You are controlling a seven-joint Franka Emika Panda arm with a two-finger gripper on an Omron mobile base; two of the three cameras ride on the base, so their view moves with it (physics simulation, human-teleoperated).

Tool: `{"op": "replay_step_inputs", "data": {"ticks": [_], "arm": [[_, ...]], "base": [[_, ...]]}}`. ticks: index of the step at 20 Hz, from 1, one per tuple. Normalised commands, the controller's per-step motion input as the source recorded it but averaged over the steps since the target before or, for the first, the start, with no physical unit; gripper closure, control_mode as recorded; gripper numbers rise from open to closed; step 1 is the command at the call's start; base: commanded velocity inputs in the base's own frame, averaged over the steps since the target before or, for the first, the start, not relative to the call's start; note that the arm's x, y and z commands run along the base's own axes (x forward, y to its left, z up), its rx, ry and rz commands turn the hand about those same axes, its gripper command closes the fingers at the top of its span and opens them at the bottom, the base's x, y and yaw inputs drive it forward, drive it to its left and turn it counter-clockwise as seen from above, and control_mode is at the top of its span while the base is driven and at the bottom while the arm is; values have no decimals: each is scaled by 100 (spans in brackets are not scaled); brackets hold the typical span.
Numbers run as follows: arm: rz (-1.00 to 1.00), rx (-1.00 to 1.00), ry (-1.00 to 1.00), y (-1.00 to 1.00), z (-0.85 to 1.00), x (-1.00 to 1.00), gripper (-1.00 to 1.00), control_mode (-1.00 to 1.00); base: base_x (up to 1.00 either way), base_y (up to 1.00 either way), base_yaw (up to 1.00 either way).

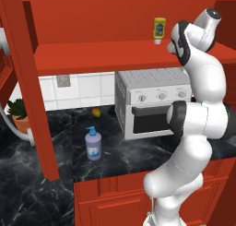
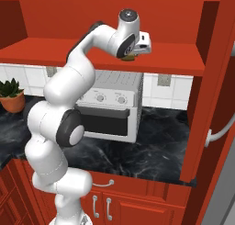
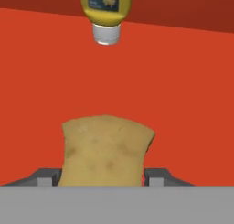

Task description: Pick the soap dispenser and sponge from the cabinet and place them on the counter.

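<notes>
On the red shelf [image 1: 92,52] of the open cabinet [image 2: 174,54] lies the sponge [image 3: 107,150], a yellow-tan block. My gripper [image 3: 101,178] has one finger on each side of it, and both fingertips [image 3: 157,177] press against its sides. In the right base view the hand reaches onto the shelf, with a sliver of the sponge [image 2: 128,58] showing beneath it. The soap dispenser [image 1: 93,146], lavender with a blue pump, stands upright on the black marble counter [image 1: 138,151], left of the toaster oven and far below the gripper.
A yellow squeeze bottle [image 3: 106,8] stands on the shelf just beyond the sponge. A silver toaster oven [image 1: 152,100] sits on the counter under the shelf. A small fruit [image 1: 96,112] and a potted plant [image 1: 18,114] lie further left. Open cabinet doors [image 1: 27,82] flank the shelf.
</notes>
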Motion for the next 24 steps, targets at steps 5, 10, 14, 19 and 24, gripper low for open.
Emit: {"op": "replay_step_inputs", "data": {"ticks": [5,10,14,19,24], "arm": [[0,0,0,-18,-22,-52,100,-100],[0,0,-1,-18,-27,-70,100,-100],[0,0,0,-15,-29,-71,100,-100],[0,0,0,-18,-28,-70,100,-100],[0,0,0,-14,-34,-64,100,-100]], "base": [[0,0,0],[0,0,0],[0,0,0],[0,0,0],[0,0,0]]}}
